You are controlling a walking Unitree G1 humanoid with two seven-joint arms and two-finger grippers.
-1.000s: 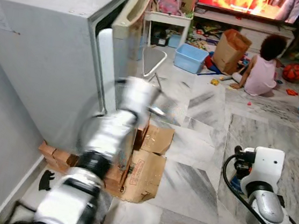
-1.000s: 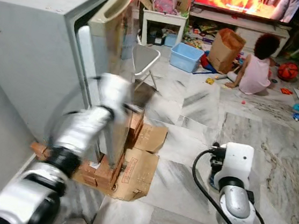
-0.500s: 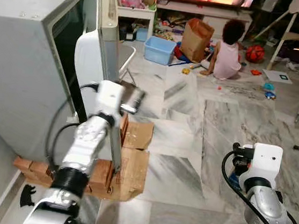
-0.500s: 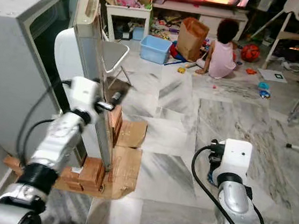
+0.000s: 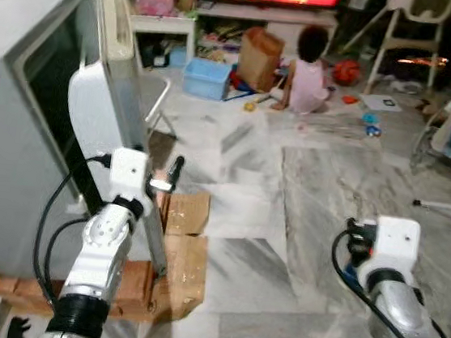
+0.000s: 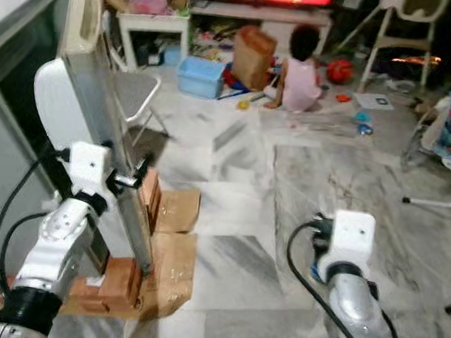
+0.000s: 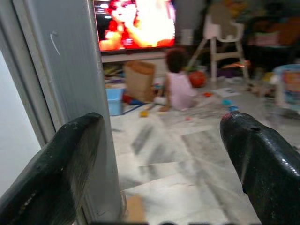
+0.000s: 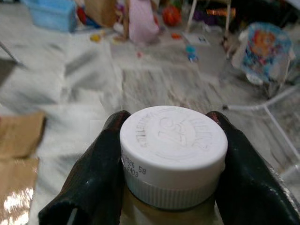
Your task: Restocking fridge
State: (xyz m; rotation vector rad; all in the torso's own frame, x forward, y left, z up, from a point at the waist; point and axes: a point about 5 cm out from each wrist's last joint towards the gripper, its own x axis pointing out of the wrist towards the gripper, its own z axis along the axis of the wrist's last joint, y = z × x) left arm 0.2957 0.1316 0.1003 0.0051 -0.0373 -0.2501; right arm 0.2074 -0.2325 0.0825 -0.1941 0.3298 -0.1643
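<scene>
A bottle with a white screw cap [image 8: 172, 140] sat clamped between the two black fingers [image 8: 89, 178] of the right gripper [image 8: 168, 164], held low over the marble floor [image 5: 304, 194] to the right of the fridge [image 5: 12, 112]; what the bottle contained could not be made out. The fridge door [image 5: 113, 115] stood ajar, and the left gripper [image 7: 159, 159] had its fingers spread wide near the door's edge. Flattened cardboard [image 5: 184, 246] lay at the fridge's foot. Farther off, a person [image 5: 309, 68] sat on the floor near a blue bin [image 5: 206, 77] and a brown paper bag [image 5: 258, 57].
</scene>
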